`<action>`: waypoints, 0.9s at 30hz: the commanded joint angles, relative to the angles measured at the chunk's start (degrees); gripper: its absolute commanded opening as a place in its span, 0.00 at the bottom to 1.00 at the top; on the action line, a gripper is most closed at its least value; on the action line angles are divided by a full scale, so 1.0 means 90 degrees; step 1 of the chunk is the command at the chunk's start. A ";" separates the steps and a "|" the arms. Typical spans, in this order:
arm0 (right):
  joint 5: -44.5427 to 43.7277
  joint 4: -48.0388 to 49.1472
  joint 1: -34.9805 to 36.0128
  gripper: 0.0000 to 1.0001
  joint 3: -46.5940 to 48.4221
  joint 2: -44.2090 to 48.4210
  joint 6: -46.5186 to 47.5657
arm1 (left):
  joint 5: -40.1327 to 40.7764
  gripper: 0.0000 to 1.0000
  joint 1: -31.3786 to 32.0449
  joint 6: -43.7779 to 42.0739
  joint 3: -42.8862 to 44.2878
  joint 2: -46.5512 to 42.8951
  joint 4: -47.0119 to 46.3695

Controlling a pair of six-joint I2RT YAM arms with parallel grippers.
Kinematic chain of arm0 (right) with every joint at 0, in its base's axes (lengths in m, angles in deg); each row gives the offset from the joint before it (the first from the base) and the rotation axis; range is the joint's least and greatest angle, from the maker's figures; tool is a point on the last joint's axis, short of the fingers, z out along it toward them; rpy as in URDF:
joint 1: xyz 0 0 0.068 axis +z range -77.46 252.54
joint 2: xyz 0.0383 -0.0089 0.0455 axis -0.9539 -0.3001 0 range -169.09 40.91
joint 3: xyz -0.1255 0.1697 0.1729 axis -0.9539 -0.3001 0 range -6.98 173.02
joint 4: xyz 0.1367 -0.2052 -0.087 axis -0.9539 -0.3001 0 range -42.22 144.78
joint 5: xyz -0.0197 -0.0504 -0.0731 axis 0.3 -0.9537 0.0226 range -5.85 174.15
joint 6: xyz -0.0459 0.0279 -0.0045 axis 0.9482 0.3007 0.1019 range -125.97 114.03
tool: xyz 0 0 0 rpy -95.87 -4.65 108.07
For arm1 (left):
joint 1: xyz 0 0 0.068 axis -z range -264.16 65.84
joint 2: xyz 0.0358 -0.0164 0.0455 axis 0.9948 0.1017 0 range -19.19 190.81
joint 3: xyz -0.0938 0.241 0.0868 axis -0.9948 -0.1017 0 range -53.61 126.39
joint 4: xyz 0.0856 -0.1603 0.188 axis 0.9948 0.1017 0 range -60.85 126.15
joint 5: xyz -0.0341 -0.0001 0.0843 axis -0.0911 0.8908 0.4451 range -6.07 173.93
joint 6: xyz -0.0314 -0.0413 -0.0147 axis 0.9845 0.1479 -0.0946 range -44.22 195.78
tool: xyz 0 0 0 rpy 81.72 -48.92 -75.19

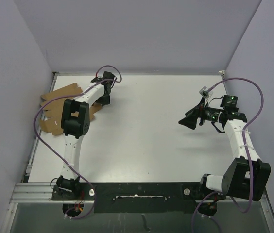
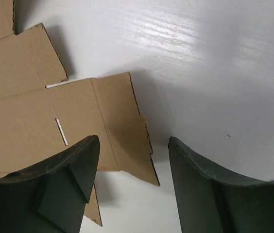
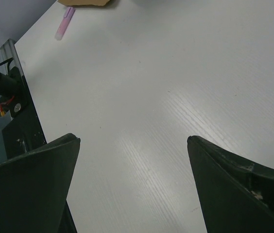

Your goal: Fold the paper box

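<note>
The paper box (image 1: 52, 114) lay flat by the table's (image 1: 142, 136) far-left edge, its long axis slanting near-left to far-right. The left gripper (image 2: 134, 145) stood parted astride a flap's edge, gripping nothing. The right gripper (image 3: 133, 141) gaped wide above the table.

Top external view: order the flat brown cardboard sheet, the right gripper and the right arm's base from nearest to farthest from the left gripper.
1. The flat brown cardboard sheet, far left, directly beside the left gripper.
2. The right gripper, across on the right side.
3. The right arm's base, bottom right of the view.
</note>
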 commanded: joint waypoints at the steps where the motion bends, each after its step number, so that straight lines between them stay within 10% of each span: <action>1: 0.0072 0.0128 -0.0030 0.98 -0.0013 0.0007 0.0143 | 0.0018 0.54 -0.0119 -0.0080 0.0364 0.0220 -0.0300; 14: 0.0018 0.0005 0.0031 0.98 0.0065 0.0017 0.0240 | 0.0069 0.00 -0.0076 -0.0901 -0.0119 -0.0508 -0.0624; 27: 0.0026 -0.0046 -0.0165 0.98 0.0138 0.0072 0.0260 | -0.0419 0.00 0.2413 -0.1338 -0.2045 -0.2984 -0.1397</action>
